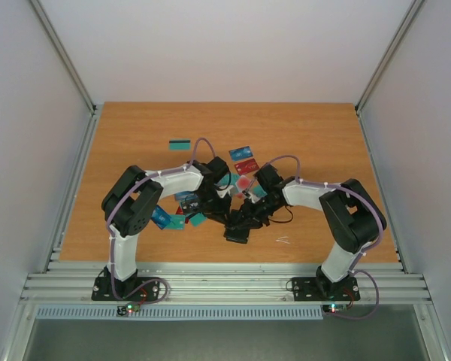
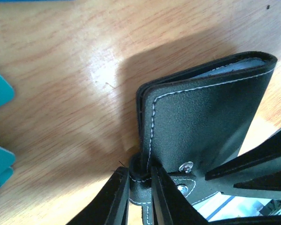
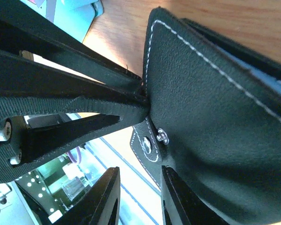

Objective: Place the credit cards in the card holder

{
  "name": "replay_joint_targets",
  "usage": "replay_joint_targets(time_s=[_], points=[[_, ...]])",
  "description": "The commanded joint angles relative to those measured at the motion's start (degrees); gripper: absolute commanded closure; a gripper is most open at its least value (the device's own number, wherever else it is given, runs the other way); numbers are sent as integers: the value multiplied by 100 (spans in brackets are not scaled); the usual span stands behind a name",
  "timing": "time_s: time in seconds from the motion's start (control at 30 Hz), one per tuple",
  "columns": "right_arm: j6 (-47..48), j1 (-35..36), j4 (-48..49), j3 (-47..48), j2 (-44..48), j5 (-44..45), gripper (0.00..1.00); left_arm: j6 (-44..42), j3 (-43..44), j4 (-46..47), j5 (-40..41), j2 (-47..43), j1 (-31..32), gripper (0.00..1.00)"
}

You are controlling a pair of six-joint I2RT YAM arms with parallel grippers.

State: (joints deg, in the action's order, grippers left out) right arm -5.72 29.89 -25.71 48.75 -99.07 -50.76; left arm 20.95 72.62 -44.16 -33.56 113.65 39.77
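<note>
Now left pincer [image 2: 139,194] almost closed, fingertips [image 2: 116,199] clamping card holder [image 2: 201,122] corner; right pincer [image 3: 139,192] narrowly parted, snap tab [image 3: 145,145] beyond its tips, cannot tell if gripped.

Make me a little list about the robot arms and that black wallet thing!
table: orange-brown wood
card holder: black with white stitching, between the two grippers
left gripper: shut on the card holder's snap strap
right gripper: pressed close to the card holder; grip unclear
credit cards: teal, blue and red, scattered on the table around the arms
teal card: lies alone, farther back than the rest
inside the holder: a pale edge peeks out; cannot tell if it is a card
</note>
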Motion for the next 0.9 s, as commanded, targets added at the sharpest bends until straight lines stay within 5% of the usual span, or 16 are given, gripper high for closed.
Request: replay_joint_targets(time_s=[0.0, 0.87], points=[[-228, 102, 262, -163, 252, 109, 74, 182, -181, 228, -28, 79, 65, 85], [-586, 175, 694, -430, 196, 493, 86, 323, -389, 400, -186, -6, 123, 86]])
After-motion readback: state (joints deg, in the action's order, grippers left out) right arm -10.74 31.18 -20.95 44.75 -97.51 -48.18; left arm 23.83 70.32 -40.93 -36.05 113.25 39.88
